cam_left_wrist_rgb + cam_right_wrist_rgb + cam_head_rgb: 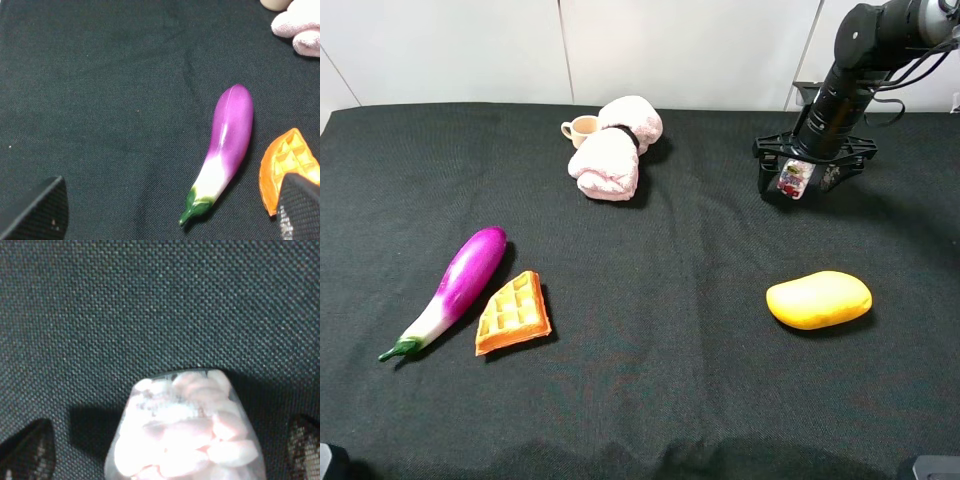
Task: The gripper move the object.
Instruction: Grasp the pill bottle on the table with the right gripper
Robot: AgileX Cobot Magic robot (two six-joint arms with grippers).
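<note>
Black fingers [27,455] spread wide, clamping nothing, straddling the object [792,179] with the right gripper [800,186] at far right of the cloth [650,400], tilted long axis running between them, left gripper [172,212] likewise spread, hanging high and well short of the eggplant [227,145].

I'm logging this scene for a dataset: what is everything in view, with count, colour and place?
cloth: one, black, covers the table
cup: one, beige, far middle, beside the rolled towel
rolled towel: one, pink, far middle
eggplant: one, purple and white with a green stem, near left
waffle: one, orange, just right of the eggplant
mango: one, yellow, near right
jar: one, clear with pink contents, far right
right gripper: one, black, open around the jar
left gripper: one, black, open, high and well short of the eggplant
</note>
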